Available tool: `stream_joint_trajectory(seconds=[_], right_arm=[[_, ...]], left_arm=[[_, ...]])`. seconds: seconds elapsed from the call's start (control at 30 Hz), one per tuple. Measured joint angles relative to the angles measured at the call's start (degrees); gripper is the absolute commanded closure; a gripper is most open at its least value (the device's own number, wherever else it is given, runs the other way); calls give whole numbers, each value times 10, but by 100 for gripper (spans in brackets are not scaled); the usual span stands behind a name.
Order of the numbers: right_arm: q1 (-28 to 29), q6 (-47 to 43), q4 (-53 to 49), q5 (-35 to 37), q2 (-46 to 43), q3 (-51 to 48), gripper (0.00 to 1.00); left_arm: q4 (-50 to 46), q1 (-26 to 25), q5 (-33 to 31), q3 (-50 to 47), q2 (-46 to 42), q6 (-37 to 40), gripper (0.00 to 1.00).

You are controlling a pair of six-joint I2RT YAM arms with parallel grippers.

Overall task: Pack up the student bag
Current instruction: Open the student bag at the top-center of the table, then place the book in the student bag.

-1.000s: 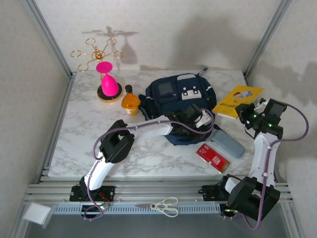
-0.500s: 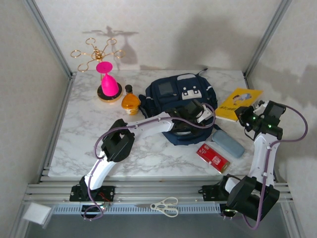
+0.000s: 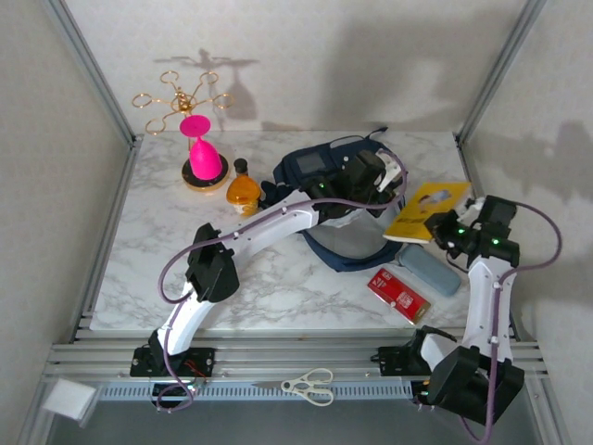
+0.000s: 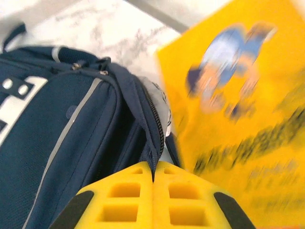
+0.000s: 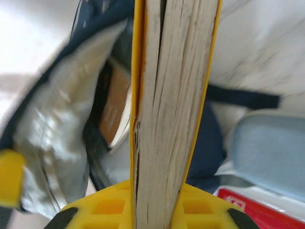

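The limp navy-blue fabric backpack (image 4: 71,124) was pinched at its zip edge between the left gripper (image 4: 153,168)'s closed jaws — likely the soundest hold — while the right gripper (image 5: 170,191)'s jaws clamped a yellow paperback (image 5: 169,95).

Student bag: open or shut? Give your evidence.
Open: the student bag gapes, its silvery lining showing, while the left gripper pinches its zip edge.

Matt cloth student bag (image 4: 71,143) — paper book (image 5: 167,95)

Left wrist view: book (image 4: 238,109) blurred, its cover print unreadable, and backpack (image 4: 62,133) cut off at left and bottom; top view: left arm (image 3: 278,218) hides the backpack's front.
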Motion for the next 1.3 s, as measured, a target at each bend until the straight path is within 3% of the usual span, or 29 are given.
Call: stream_joint_trajectory(seconds=[0.17, 0.3, 0.47, 0.57, 0.73, 0.87, 1.0, 1.17, 1.3], right_arm=[[104, 43, 90, -79, 40, -59, 100], [136, 94, 225, -133, 109, -103, 100], [173, 115, 357, -156, 232, -90, 98], [185, 102, 388, -163, 310, -51, 79], [184, 50, 377, -117, 406, 34, 57], [182, 17, 342, -56, 398, 48, 41], [182, 5, 305, 4, 333, 14, 36], [195, 9, 256, 78, 233, -23, 41], [240, 33, 256, 94, 208, -59, 52]], left_arm=[[-6, 7, -12, 24, -1, 0, 100], [-14, 5, -13, 24, -1, -2, 100], [-15, 5, -26, 24, -2, -11, 100], [-14, 5, -37, 24, -3, -15, 100], [-14, 5, -63, 15, -14, -24, 100], [-14, 4, -78, 7, -23, -26, 100], [-13, 4, -84, 3, -25, -28, 100], [-9, 4, -83, 1, -25, -29, 100], [-7, 4, -83, 0, -25, -30, 100]])
